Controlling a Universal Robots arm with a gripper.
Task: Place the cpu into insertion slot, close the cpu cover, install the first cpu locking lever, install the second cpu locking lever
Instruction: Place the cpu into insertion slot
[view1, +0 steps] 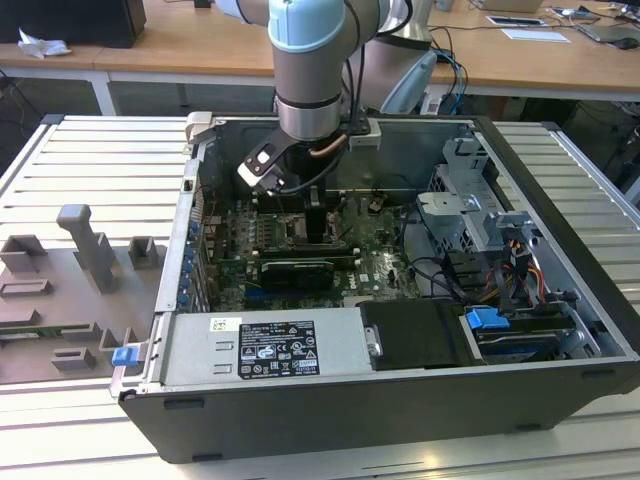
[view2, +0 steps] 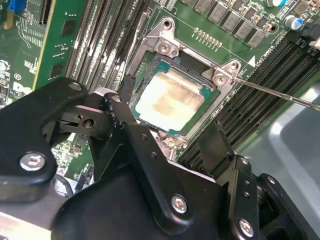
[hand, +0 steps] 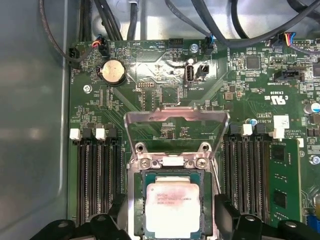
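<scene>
Exterior view: the gripper (view1: 318, 228) reaches into the computer case (view1: 400, 425) at mid-frame. Second wrist view: its spread fingers (view2: 214, 142) flank the cpu (view2: 167, 100), holding nothing. First wrist view: the cpu lies in the insertion slot (hand: 135, 200), cpu cover (hand: 175, 117) raised.

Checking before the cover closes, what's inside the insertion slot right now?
The cpu lies in the insertion slot, pale metal top up, with the cpu cover raised open. The slot's floor under the chip is hidden by it.
</scene>
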